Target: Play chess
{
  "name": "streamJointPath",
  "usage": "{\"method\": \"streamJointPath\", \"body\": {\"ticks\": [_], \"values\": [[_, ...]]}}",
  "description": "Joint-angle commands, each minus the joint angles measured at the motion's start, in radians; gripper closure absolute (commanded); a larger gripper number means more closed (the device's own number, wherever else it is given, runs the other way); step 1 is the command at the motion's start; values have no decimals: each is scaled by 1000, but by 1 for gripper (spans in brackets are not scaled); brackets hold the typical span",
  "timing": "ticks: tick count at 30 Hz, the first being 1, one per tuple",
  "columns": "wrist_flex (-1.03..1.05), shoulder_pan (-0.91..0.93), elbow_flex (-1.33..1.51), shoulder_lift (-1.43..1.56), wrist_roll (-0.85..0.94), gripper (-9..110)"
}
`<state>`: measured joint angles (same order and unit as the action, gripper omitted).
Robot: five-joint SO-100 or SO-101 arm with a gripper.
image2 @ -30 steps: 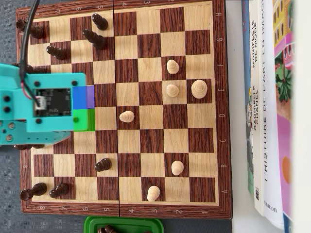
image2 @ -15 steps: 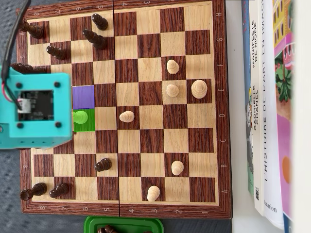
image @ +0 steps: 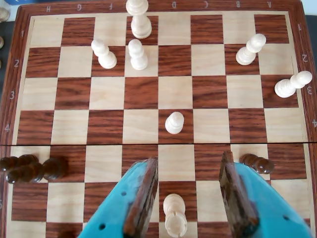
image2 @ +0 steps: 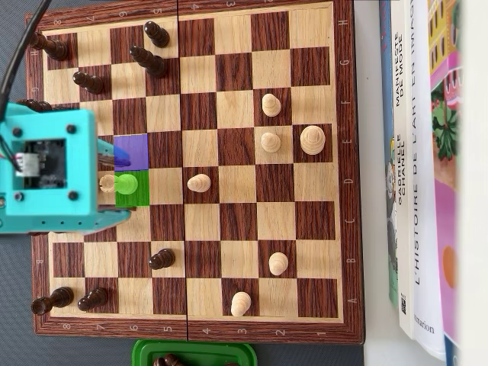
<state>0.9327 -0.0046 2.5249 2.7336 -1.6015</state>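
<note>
In the wrist view my gripper is open, its turquoise fingers with brown pads low over the chessboard. A white rook stands between the jaws, nearer the left pad, and neither pad touches it. A white pawn stands two squares beyond it. In the overhead view the rook stands on a green-marked square, next to a purple-marked square. The arm's turquoise body covers the board's left edge.
More white pieces stand at the far side in the wrist view. Dark pieces flank the gripper. Overhead, a green tray of captured dark pieces lies below the board, and books lie at the right.
</note>
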Motion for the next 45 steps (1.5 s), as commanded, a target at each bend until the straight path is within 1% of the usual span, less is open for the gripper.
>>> {"method": "streamJointPath", "body": {"ticks": [1, 5, 18, 29, 36, 45], "values": [[-66, 11, 25, 61, 9, 83], [-150, 11, 72, 110, 44, 83], [-426, 6, 252, 321, 35, 83], [-494, -2, 380, 534, 34, 82], [-696, -20, 482, 560, 32, 82], [-891, -29, 545, 561, 34, 82]]}}
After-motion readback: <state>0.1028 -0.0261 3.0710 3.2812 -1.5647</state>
